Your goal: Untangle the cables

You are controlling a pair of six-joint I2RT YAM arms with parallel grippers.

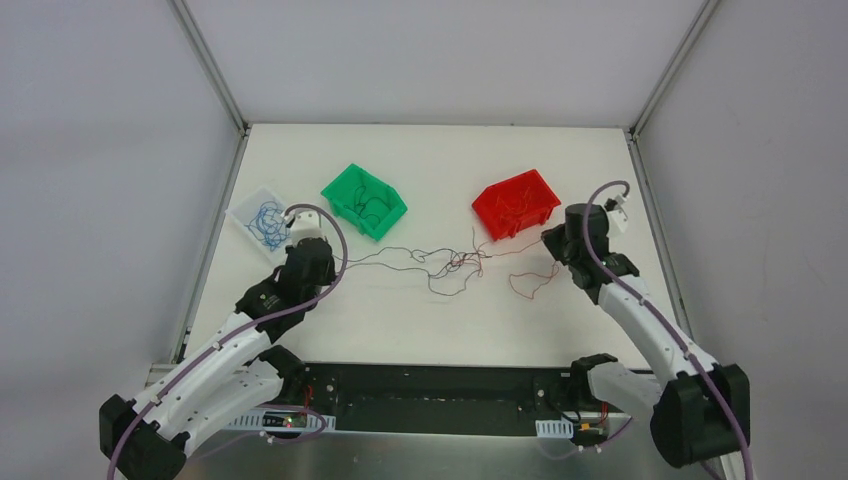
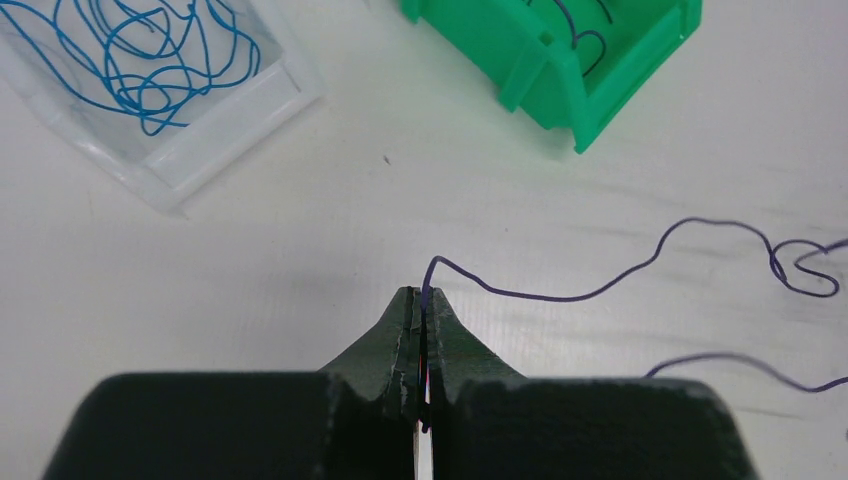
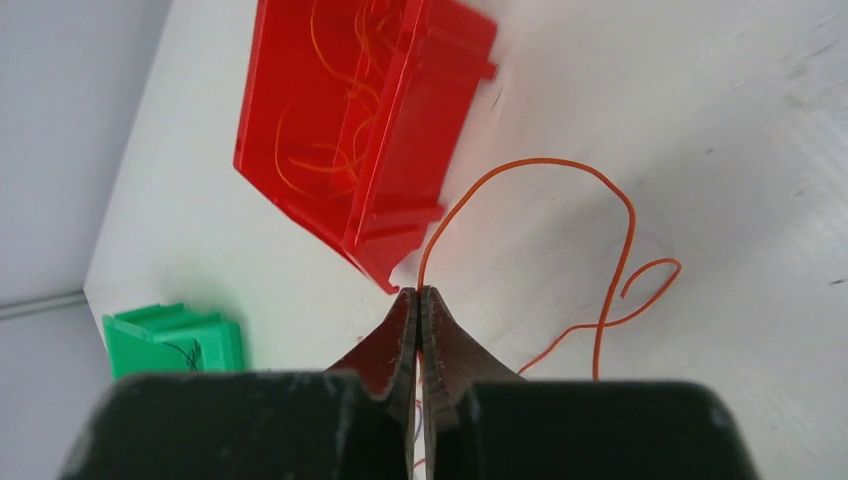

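In the middle of the table [image 1: 400, 320], between the two arms, a loose tangle [image 1: 455, 262] of thin dark and red cables, lying flat. From the tangle toward the left, two dark strands [image 2: 560, 298], running in soft waves over the table. At their left end, the left gripper [image 2: 421, 300], clenched on one of them, jaws pressed together with the cable coming out at the tip. Whether the tip touches the table, not possible to tell. Beyond this gripper, on the left, a clear tray [image 2: 240, 130] with blue cables [image 2: 140, 60] curled inside; on the right, a green bin [image 2: 560, 85] with a few dark cables in it.

To the right of the tangle, a red cable [image 3: 545, 160], bent in a wide arch and then a small loop on the table. Partway along it, the right gripper [image 3: 420, 297], clenched as well, jaws closed on the cable, just beside the near corner of the red bin [image 3: 330, 120]. Inside the red bin, several thin red-orange cables.

From above: clear tray, green bin and red bin in a row at the far side, apart from each other, with the tangle nearer than the bins and below the gap between green and red
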